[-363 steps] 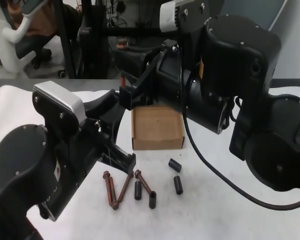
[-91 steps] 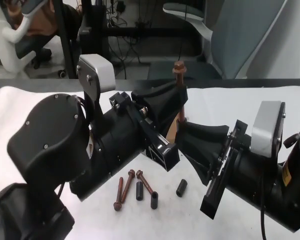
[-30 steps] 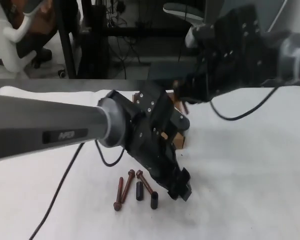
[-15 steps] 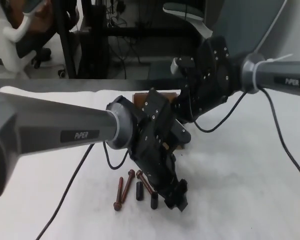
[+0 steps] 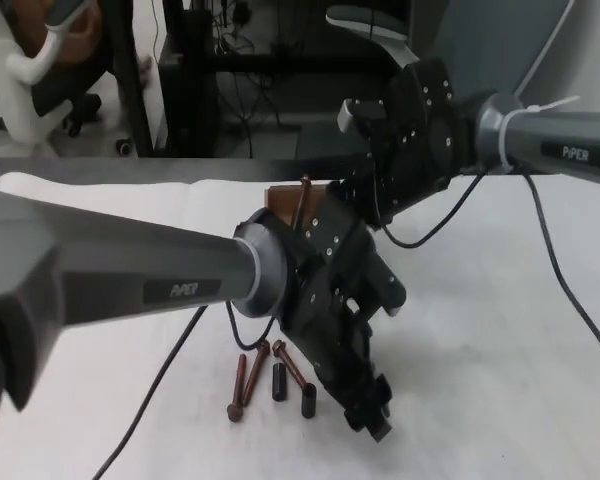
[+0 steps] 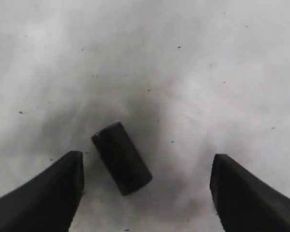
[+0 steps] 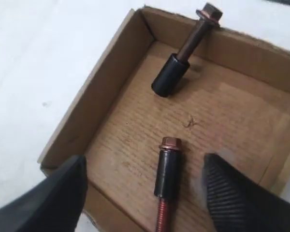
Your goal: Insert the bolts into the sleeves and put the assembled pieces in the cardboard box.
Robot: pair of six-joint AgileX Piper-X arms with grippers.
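A black sleeve (image 6: 121, 158) lies on the white cloth between the fingers of my left gripper (image 6: 145, 193), which is open and low over it. In the high view that gripper (image 5: 370, 420) points down just right of the loose parts. My right gripper (image 7: 142, 198) is open above the cardboard box (image 7: 232, 121). Two assembled pieces are in the box. One bolt with its sleeve (image 7: 182, 55) leans against the far wall. The other assembled piece (image 7: 166, 176) lies flat on the floor between my right fingers, untouched by them.
Three loose bolts (image 5: 255, 368) and two black sleeves (image 5: 277, 381) lie on the cloth, left of the left gripper. The box (image 5: 278, 198) stands behind the left arm (image 5: 310, 270), with the right arm (image 5: 420, 140) over it. Chairs and stands are beyond the bench.
The left gripper has sunk lower and slightly right toward the table. The right arm has shifted over the box, where a bolt now shows standing up.
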